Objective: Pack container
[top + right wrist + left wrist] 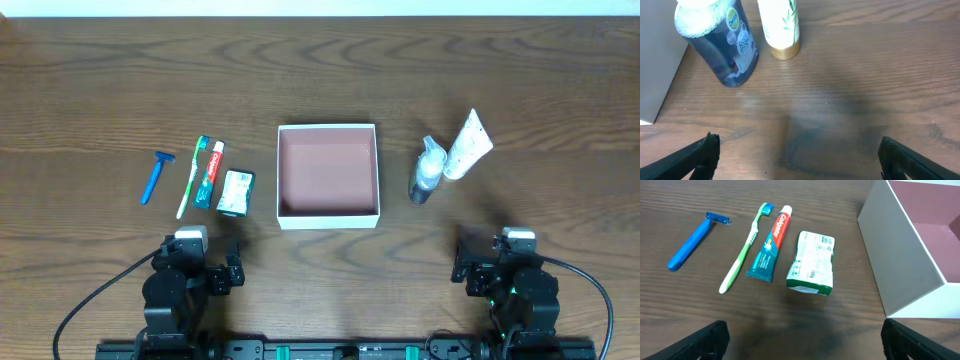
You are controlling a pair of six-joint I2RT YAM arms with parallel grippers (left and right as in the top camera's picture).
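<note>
The container (281, 170) is a square white-walled box with a pinkish-brown inside, empty, at the table's middle; its wall shows in the left wrist view (900, 265). Left of it lie a blue razor (155, 176), a green toothbrush (191, 178), a toothpaste tube (210, 173) and a green-white soap packet (236, 193). Right of it lie a clear blue bottle (426, 170) and a white tube with a gold cap (466, 146). My left gripper (802, 340) is open and empty near the front edge, short of the soap packet (811, 262). My right gripper (800, 157) is open and empty, short of the bottle (722, 40).
The wooden table (320, 70) stretches behind the items. Both arm bases sit at the front edge, with cables trailing to each side.
</note>
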